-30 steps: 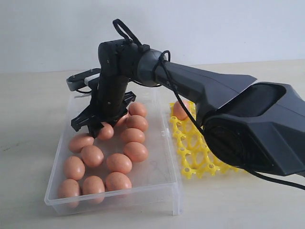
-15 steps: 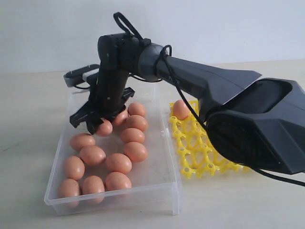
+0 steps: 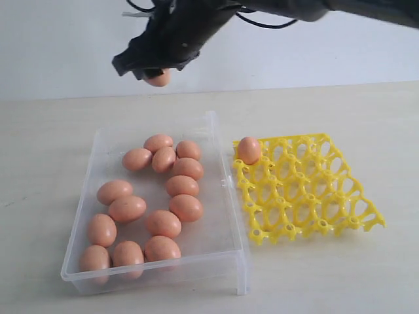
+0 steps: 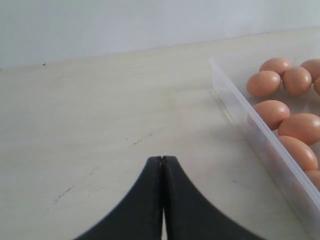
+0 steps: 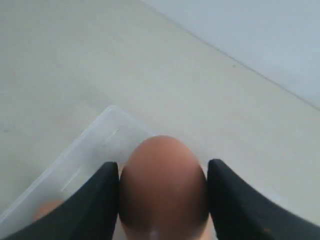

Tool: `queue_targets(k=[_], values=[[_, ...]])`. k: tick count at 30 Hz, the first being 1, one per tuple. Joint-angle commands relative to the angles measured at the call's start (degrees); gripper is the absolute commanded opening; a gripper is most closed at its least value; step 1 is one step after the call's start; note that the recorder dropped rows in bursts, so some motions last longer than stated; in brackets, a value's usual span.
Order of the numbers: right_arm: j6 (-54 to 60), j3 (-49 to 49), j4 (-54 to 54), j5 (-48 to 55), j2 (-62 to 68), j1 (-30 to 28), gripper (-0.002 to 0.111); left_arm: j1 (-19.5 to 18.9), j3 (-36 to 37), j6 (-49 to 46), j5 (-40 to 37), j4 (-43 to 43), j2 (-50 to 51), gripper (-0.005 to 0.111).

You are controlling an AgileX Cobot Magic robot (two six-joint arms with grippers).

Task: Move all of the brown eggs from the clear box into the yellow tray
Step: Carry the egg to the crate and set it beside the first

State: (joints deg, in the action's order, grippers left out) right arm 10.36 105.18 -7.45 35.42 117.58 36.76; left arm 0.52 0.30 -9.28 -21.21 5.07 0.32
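My right gripper (image 3: 157, 73) hangs high above the far end of the clear box (image 3: 222, 196), shut on a brown egg (image 3: 159, 79); in the right wrist view that egg (image 5: 162, 187) fills the gap between the two black fingers (image 5: 95, 205). Several brown eggs (image 3: 163, 222) lie loose in the clear box. One brown egg (image 3: 248, 150) sits in the far left corner cup of the yellow tray (image 3: 327, 196), which stands right of the box. My left gripper (image 4: 162, 161) is shut on nothing, well above bare table beside the box wall (image 4: 260, 145).
The light wooden table (image 3: 340, 104) runs back to a pale wall. The right arm's dark links cross the top of the exterior view (image 3: 275, 8). The box and the tray stand close together with a narrow gap between them.
The right gripper has risen from inside the box to high above its far end, carrying one egg with it. The arm's big links have swung up out of the foreground.
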Motion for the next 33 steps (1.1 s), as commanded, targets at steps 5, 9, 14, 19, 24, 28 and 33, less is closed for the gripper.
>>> queue_targets(k=[5, 9, 14, 19, 24, 28, 33], values=[[-1.15, -43.14, 0.99, -35.42, -21.41, -10.41, 0.0, 0.08, -0.3, 0.3, 0.55, 0.21, -0.32, 0.0], [-7.82, -54.41, 2.49, -49.4, -21.6, -16.9, 0.0, 0.08, -0.3, 0.41, 0.55, 0.21, -0.32, 0.0], [-21.68, -56.79, 15.44, -58.86, -14.5, -20.09, 0.0, 0.08, -0.3, 0.19, 0.55, 0.21, -0.32, 0.0], [-24.1, -56.79, 18.54, -66.29, -6.94, -20.09, 0.0, 0.08, -0.3, 0.32, 0.55, 0.21, -0.32, 0.0], [-23.92, -56.79, 18.54, -70.96, -3.38, -20.23, 0.0, 0.08, -0.3, 0.18, 0.55, 0.21, -0.32, 0.0], [-23.92, -56.79, 17.96, -73.34, -1.72, -20.5, 0.0, 0.08, -0.3, 0.18, 0.55, 0.21, -0.32, 0.0], [-22.88, -56.79, 16.37, -73.72, -0.75, -20.5, 0.0, 0.08, -0.3, 0.3, 0.55, 0.21, -0.32, 0.0]])
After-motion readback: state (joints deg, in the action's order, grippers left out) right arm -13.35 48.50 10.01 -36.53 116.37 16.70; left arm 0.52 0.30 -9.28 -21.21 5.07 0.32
